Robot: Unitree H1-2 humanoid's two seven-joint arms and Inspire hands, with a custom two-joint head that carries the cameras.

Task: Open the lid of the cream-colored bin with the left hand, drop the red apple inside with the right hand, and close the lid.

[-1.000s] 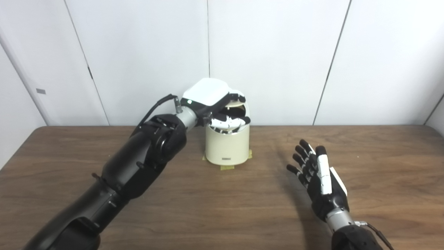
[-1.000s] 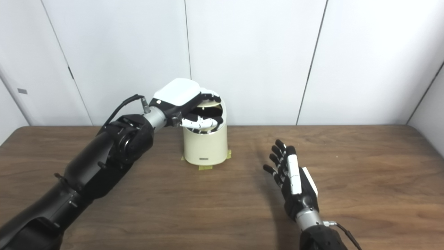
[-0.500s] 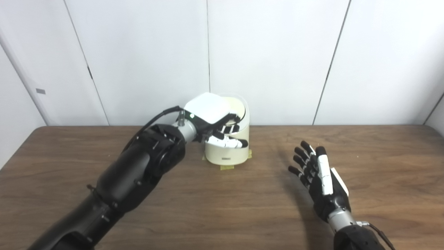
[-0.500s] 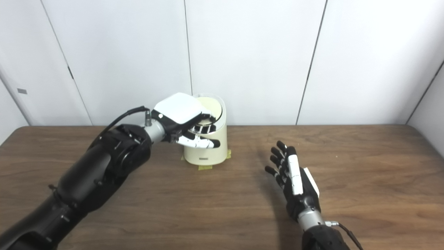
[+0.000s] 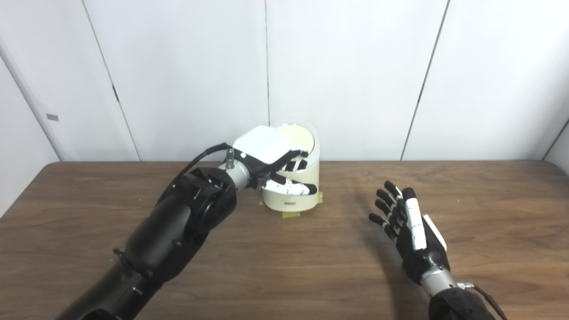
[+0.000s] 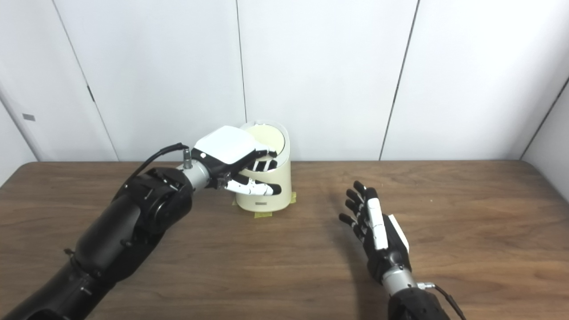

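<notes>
Resting over the front rim of the cream-colored bin [image 5: 291, 195], the left robot hand [image 5: 271, 164] had its fingers spread and grasped nothing — the lid [image 5: 297, 136] looked closed. At four o'clock from the bin, the right robot hand [image 5: 411, 231] waited released above the desk [image 5: 284, 262]. No apple was visible — probably it was inside.
</notes>
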